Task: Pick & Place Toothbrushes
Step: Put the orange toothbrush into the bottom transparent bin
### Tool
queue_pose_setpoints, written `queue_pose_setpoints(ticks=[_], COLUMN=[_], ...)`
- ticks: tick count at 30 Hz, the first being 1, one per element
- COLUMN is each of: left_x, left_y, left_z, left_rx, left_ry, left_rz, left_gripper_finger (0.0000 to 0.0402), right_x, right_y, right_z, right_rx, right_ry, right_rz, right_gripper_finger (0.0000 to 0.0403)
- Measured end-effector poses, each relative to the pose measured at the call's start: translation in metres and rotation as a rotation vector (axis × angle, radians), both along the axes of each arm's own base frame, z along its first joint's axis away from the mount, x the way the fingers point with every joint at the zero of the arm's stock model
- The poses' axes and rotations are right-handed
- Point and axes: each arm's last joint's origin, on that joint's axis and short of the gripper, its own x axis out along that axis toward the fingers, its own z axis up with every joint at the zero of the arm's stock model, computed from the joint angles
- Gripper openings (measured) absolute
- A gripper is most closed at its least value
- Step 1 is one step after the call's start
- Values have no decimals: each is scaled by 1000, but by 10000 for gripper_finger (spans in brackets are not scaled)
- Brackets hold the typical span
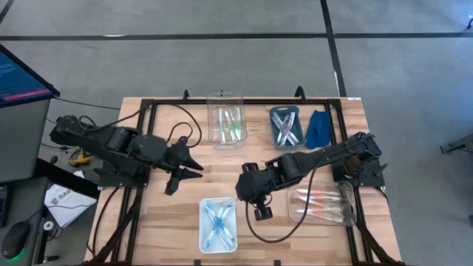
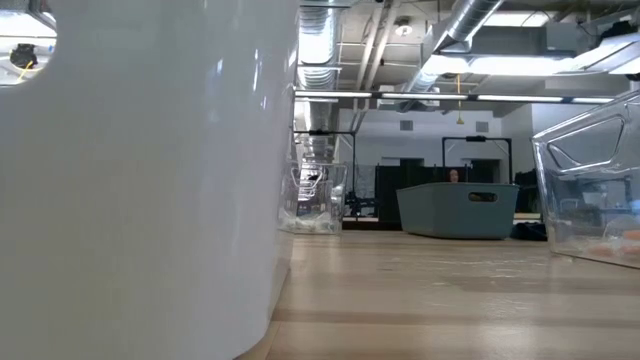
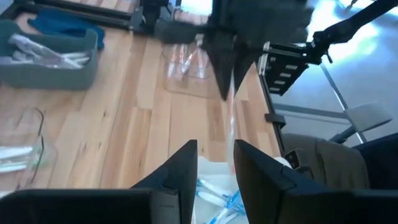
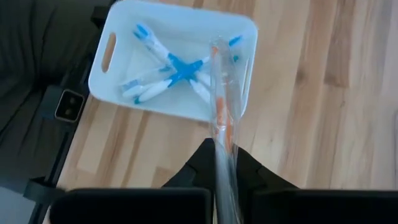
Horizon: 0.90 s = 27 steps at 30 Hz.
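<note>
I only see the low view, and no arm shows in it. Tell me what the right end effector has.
Observer: The right end effector is shut on a toothbrush with orange parts.
Operator: Say where it is.
Observer: Beside the white tray, which holds the blue toothbrushes.
Operator: Report the left one.
Observer: The left end effector is open and empty, apart from that tray.

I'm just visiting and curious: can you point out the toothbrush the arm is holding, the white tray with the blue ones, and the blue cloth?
Held toothbrush [image 4: 221, 106]: right wrist view, on its clear handle.
White tray [image 4: 180, 22]: right wrist view, on a bare patch of its floor.
Blue cloth [image 1: 319, 127]: high view, on its middle.
</note>
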Motion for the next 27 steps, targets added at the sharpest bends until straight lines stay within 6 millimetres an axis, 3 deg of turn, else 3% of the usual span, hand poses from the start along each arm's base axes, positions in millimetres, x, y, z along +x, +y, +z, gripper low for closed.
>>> queue_pose_setpoints(ticks=[8, 16, 21, 27], left_x=[0, 0, 0, 0], left_y=[0, 0, 0, 0], left_z=[-24, -29, -29, -29], left_rx=[-11, -16, -16, -17], left_ry=[6, -12, -13, -17], left_rz=[6, 8, 8, 8], left_gripper_finger=[100, 100, 100, 100], right_x=[-16, -46, -83, -147], right_y=[15, 27, 19, 5], right_z=[-4, 9, 11, 3], right_rx=[-130, -205, -191, -85], right_ry=[62, 26, -20, -96], right_rz=[-87, -162, -260, -410], right_gripper_finger=[8, 14, 6, 21])
